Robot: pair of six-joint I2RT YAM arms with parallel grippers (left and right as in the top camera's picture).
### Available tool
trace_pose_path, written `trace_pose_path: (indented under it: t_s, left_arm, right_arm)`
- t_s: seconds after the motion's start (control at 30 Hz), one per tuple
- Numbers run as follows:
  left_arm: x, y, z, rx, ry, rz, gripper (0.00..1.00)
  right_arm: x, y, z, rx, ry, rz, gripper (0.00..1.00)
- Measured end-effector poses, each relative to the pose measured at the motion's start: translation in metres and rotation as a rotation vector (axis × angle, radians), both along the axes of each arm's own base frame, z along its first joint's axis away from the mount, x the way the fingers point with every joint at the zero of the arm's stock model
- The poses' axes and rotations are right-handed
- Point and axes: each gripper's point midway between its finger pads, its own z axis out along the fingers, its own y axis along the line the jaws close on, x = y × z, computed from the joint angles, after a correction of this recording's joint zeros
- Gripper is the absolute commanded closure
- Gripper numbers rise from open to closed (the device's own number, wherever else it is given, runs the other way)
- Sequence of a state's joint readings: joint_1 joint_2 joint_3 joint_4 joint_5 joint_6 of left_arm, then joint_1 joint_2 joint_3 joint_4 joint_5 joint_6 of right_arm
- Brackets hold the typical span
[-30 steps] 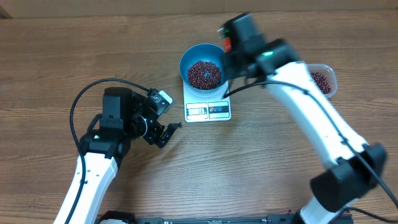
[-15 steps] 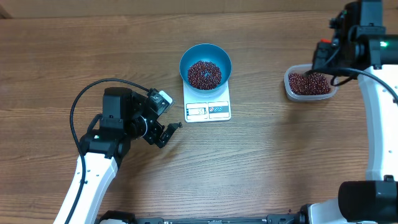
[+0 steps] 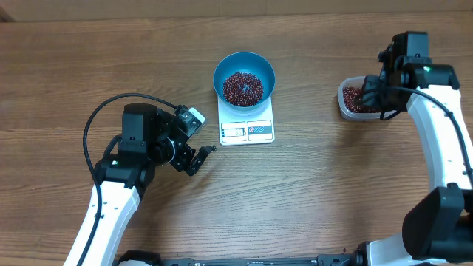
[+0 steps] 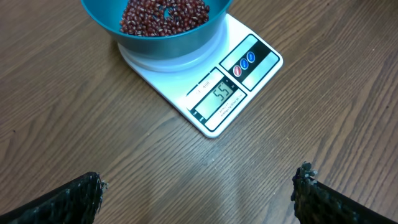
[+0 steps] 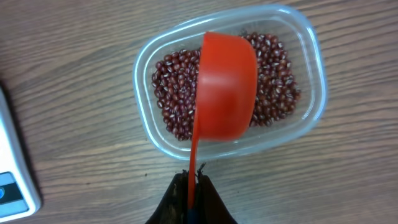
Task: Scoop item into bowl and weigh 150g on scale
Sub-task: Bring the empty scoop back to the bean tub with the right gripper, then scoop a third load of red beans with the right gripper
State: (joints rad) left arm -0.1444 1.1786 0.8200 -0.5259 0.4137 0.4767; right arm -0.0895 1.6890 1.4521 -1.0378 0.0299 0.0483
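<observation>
A blue bowl point(image 3: 220, 72) holding dark red beans point(image 3: 243, 88) stands on the white scale point(image 3: 247, 131) at the table's middle back. In the left wrist view the bowl point(image 4: 168, 43) and the scale point(image 4: 249, 68) lie ahead, and the display reads 55. My left gripper point(image 4: 199, 193) is open and empty, well above bare wood in front and left of the scale. My right gripper point(image 5: 193, 179) is shut on the thin handle of a red scoop point(image 5: 225, 87). The scoop's cup hangs over the beans point(image 5: 177, 99) in a clear tub point(image 5: 311, 74).
The clear tub point(image 3: 349, 100) stands at the right, partly under my right arm point(image 3: 403, 59). A black cable point(image 3: 100, 118) loops beside the left arm. Wood table surface lies all round.
My right arm has swung with the scoop from over the blue bowl to the clear tub on the right. The left arm has not moved.
</observation>
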Motion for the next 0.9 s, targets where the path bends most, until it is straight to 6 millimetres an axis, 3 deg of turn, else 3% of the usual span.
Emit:
trace_pose_path:
  t_s: [0.33, 0.9]
  left_arm:
    - [0.0, 0.0, 0.0, 0.0, 0.0, 0.0, 0.0]
    - [0.0, 0.0, 0.0, 0.0, 0.0, 0.0, 0.0]
  right_arm:
    - [0.009, -0.001, -0.063, 0.005, 0.057, 0.001, 0.96]
    - [0.013, 0.034, -0.063, 0.225, 0.037, 0.061, 0.96]
